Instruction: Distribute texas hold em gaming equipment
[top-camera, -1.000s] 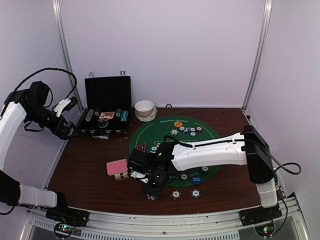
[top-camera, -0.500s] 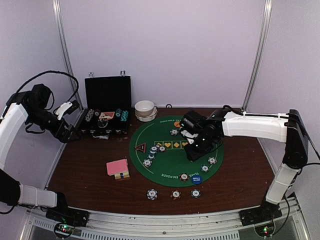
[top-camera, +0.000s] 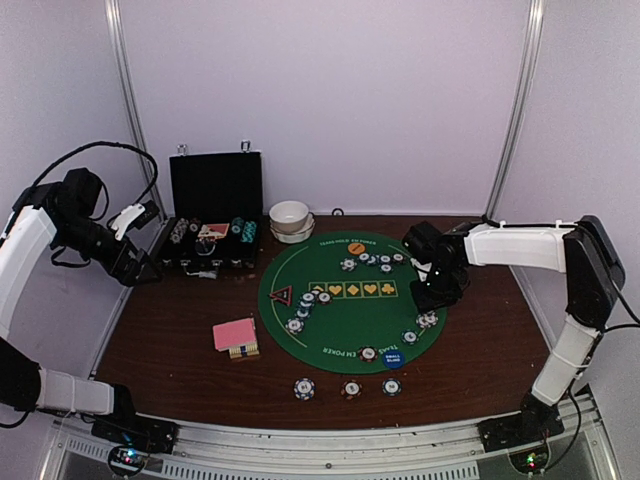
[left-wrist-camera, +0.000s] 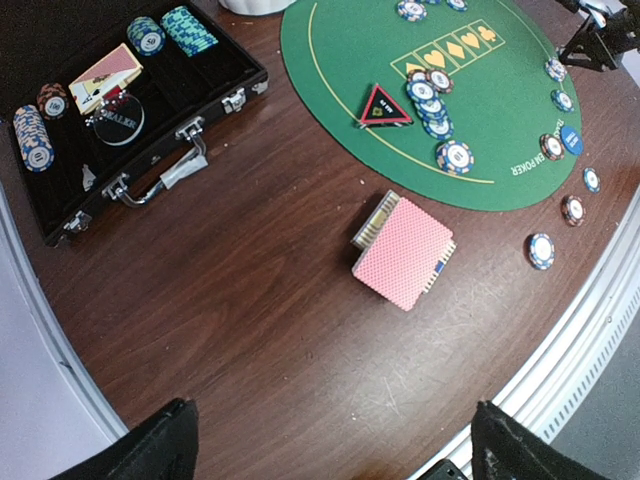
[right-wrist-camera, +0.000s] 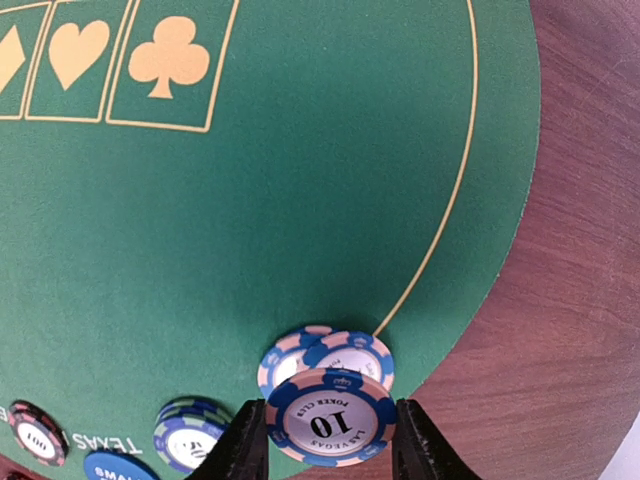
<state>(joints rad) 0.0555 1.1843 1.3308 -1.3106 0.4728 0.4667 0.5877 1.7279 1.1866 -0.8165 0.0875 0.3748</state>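
Stacked white bowls (top-camera: 290, 213) sit on wooden table (top-camera: 170, 330).

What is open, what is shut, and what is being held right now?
case: open, lid up
left gripper: open, empty
right gripper: shut on the poker chip
poker chip: gripped by its edges between the fingers
cards: stacked, pink backs up, on the table
bowls: stacked, upright

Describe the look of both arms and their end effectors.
The left arm and right arm have white shell links, black joints and loose black cables. The left end effector and right end effector each have two black fingers.
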